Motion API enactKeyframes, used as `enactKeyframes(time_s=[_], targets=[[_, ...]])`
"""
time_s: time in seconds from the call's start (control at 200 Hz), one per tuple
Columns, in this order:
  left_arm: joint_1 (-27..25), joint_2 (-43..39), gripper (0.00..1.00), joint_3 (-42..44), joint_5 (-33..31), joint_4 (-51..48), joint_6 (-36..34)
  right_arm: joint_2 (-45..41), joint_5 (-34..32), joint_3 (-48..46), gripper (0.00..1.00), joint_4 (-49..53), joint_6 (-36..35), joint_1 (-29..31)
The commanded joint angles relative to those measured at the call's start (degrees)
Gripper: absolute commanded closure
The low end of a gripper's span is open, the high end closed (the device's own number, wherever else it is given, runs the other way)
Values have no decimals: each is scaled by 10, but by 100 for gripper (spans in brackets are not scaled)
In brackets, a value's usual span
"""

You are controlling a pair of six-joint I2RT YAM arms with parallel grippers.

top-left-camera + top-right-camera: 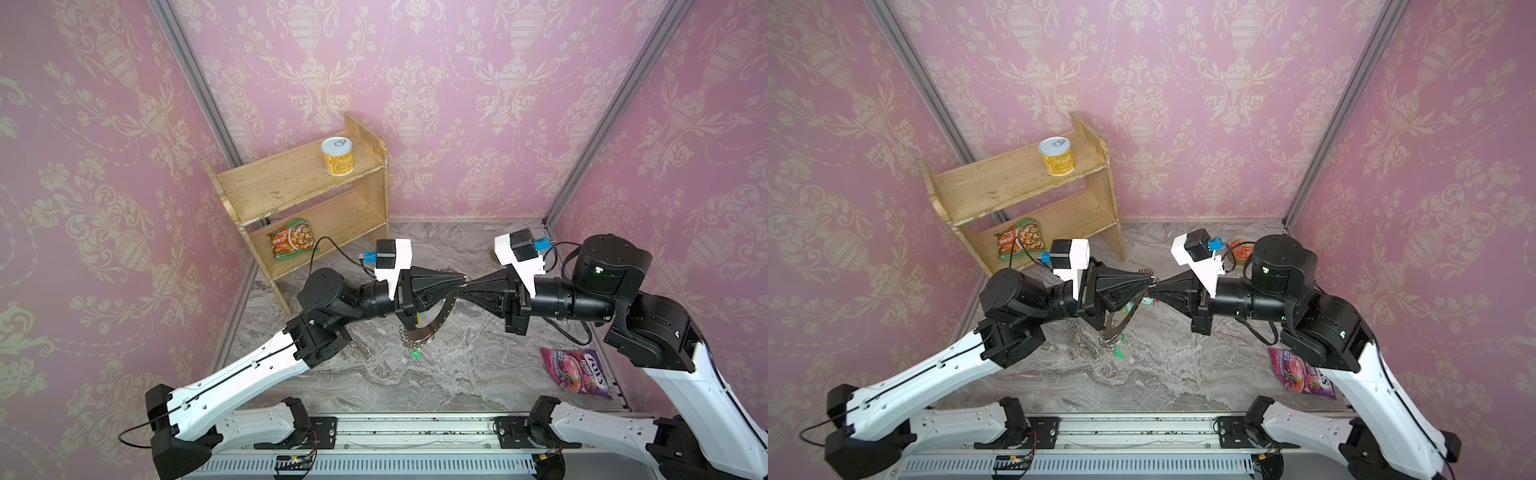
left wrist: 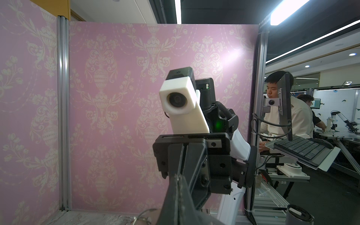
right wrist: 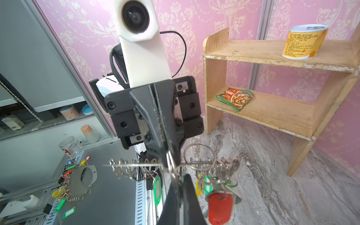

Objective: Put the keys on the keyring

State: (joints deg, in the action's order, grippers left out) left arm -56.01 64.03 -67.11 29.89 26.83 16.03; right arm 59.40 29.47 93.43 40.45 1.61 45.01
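Both grippers meet tip to tip above the middle of the marble floor. My left gripper (image 1: 460, 282) is shut on the rim of the keyring (image 1: 436, 320), a grey-brown disc that hangs tilted below it. Wire loops (image 1: 411, 337) and a green tag (image 1: 415, 354) dangle from the low edge. My right gripper (image 1: 471, 286) is shut on a silver wire loop (image 3: 172, 165) at that rim. In the right wrist view the keyring (image 3: 136, 165) is edge-on. Keys hang from it with red (image 3: 219, 208), green (image 3: 157, 190) and yellow (image 3: 198, 187) tags. The left wrist view shows my left fingers (image 2: 171, 204) pressed together.
A wooden shelf (image 1: 291, 183) stands at the back left with a yellow can (image 1: 336, 156) on top and a noodle packet (image 1: 293, 239) below. A purple candy bag (image 1: 575, 370) lies at the front right. A red-topped tin (image 1: 1241, 249) sits behind my right wrist.
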Motion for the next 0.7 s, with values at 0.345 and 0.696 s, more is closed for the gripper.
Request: enactKeyframes(time_s=[0.345,0.696], targets=[[9,19,100,-12,25,43,33,22,30,8,94,32,-13,6],[19,-4,100,-3,22,11,4,-6,-36,26,74,112,-37,3]])
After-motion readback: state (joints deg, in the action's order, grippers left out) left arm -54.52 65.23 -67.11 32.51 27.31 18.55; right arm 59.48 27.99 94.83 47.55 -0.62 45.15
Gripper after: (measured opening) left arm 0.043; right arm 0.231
